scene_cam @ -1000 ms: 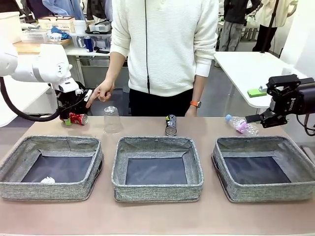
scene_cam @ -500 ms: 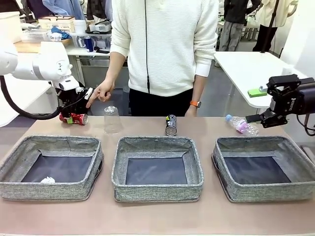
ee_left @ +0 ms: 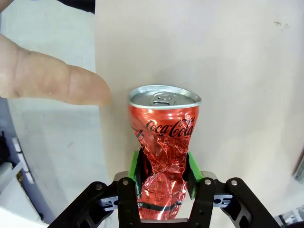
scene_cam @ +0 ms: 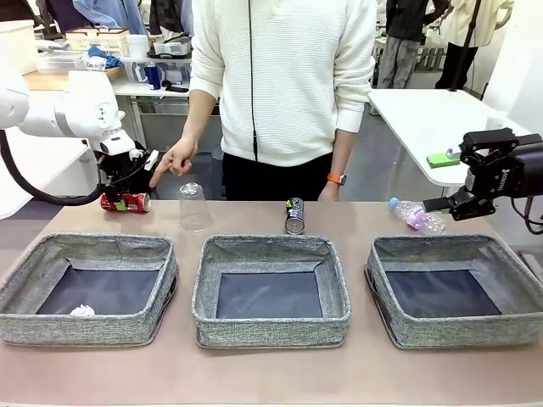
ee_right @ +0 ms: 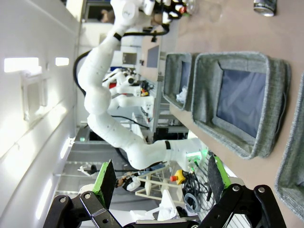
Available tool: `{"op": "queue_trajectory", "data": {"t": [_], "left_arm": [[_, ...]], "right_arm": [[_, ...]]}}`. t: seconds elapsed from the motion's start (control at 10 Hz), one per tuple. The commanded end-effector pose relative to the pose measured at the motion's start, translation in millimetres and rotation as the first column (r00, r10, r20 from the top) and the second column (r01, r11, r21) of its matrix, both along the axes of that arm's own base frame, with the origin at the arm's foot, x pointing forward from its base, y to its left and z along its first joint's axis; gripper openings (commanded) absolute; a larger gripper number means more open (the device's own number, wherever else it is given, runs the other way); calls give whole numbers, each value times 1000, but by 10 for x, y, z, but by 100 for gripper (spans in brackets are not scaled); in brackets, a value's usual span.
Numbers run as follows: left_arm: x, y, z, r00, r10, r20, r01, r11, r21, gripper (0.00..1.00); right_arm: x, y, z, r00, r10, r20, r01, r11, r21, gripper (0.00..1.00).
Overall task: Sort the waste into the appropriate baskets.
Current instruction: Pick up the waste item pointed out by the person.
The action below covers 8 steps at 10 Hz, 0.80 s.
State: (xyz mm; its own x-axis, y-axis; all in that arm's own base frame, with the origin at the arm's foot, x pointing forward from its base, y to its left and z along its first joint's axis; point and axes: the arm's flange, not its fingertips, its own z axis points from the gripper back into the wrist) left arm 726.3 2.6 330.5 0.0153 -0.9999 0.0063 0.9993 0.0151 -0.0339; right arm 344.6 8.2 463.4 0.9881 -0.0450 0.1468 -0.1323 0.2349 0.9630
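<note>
The left basket [scene_cam: 102, 329] is the big thing up front. Just behind its far edge, the left gripper [ee_left: 163, 173] has its green pads pinched on the dented waist of the red crushed can [ee_left: 165, 127]. "Coca-Cola" is readable, and the can's bottom end shows between the fingers. A person's fingertip [ee_left: 71, 85] hovers beside the can's top. The right gripper [ee_right: 159, 183] gapes wide, with nothing in it.

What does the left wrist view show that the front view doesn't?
Left wrist view: the green pads pinching the red can at its crushed waist, tab end away from the camera. Front view: three baskets, a paper ball in the left one, a cup, a dark can, a bottle, the open right gripper. Both: the left gripper on the red can and a person's finger pointing at it.
</note>
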Motion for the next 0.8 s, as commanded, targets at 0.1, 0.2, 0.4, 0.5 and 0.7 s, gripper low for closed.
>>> {"op": "queue_trajectory", "data": {"t": [0.1,0.2,0.4,0.5,0.7], "left_arm": [[-78,36,84,999,-23,-22,23,1000,-17,0],[-262,24,286,997,39,-71,-39,999,-1,0],[-879,59,980,993,59,-98,-66,995,-70,0],[-1277,50,1269,992,60,-107,-68,995,-76,0],[-2132,-191,1594,957,272,-99,-282,953,-106,0]], "right_arm": [[-12,-3,47,1000,0,-20,0,1000,2,100],[-12,-3,47,1000,0,-20,0,1000,2,100],[-12,-3,47,1000,0,-20,0,1000,2,100],[-12,-3,47,1000,0,-20,0,1000,2,100],[-12,-3,47,1000,0,-20,0,1000,2,100]]}}
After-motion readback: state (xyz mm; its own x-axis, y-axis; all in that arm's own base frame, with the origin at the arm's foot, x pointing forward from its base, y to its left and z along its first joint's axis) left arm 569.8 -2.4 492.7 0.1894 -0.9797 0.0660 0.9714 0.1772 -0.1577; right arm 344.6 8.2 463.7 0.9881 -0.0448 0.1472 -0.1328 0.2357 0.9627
